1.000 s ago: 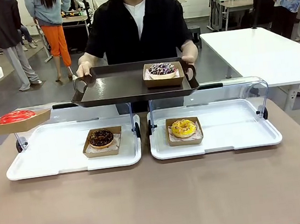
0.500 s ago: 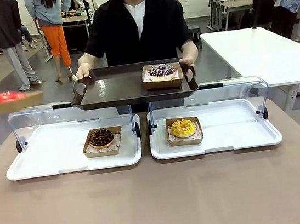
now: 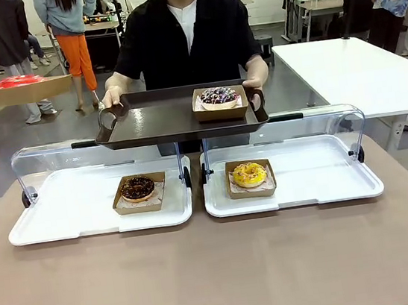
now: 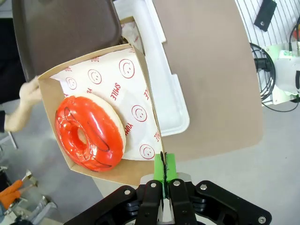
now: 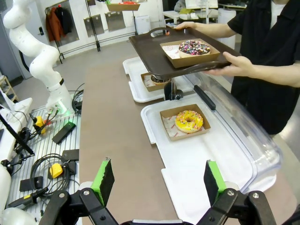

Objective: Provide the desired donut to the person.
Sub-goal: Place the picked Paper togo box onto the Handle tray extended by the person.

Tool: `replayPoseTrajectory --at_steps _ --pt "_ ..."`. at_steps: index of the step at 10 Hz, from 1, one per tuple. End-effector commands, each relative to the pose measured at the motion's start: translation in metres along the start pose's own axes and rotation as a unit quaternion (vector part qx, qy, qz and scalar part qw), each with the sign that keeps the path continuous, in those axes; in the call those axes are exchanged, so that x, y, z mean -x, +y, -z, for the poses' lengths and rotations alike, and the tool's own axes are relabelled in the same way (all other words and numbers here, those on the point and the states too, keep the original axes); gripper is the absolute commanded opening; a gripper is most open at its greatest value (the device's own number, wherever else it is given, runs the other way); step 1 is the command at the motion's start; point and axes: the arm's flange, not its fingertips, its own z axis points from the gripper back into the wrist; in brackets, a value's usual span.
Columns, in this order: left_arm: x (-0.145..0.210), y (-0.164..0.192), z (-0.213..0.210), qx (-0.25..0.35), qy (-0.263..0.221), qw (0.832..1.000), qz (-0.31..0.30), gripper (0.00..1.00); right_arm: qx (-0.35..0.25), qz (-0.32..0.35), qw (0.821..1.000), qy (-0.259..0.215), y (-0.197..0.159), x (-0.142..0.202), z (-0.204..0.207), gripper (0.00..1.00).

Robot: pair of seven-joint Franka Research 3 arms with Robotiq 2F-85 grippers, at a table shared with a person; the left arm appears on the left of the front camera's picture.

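One red donut [image 4: 89, 131] is up in the air, riding in its cardboard tray [image 3: 23, 90], and the left hand [image 4: 163, 174] has that tray pinched by the rim, green pads clamped tight on the cardboard edge. From the front, tray and donut hang high at the left edge, well above the bench [image 3: 219, 271] and off to the side of the person [image 3: 185, 38] in the black shirt.

That person holds a dark serving tray [image 3: 155, 121] out over the two white display trays, one sprinkled donut [image 3: 219, 95] already sitting on its right half. The left half is bare, and that looks like the landing spot.

So the step in hand, by my reading, is the carry: lifted clear, not yet delivered. The next move calls for swinging the cardboard tray across toward the middle, keeping it level so the donut does not slide toward the open side, then lowering it flat onto the bare part of the serving tray before letting go.

The right hand [image 5: 159, 180] is parked wide open and empty above the near bench edge. Below, a chocolate donut [image 3: 138, 187] and a yellow donut [image 3: 250, 173] stay in the white trays.
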Motion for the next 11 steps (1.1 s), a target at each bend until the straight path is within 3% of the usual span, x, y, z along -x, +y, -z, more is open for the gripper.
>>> replayPoseTrajectory --at_steps 1,6,11 --pt "-0.031 0.028 0.006 0.006 -0.011 1.0 0.011 0.01 0.0 0.001 1.0 -0.001 0.0 0.001 0.0 1.0" --pt "-0.107 0.075 0.06 -0.023 -0.006 1.0 0.006 0.01 0.0 0.001 1.0 -0.001 0.0 0.001 0.0 1.0" --pt "-0.136 0.112 0.118 0.005 0.008 1.0 -0.007 0.01 0.0 0.001 1.0 -0.001 0.0 0.001 0.0 1.0"
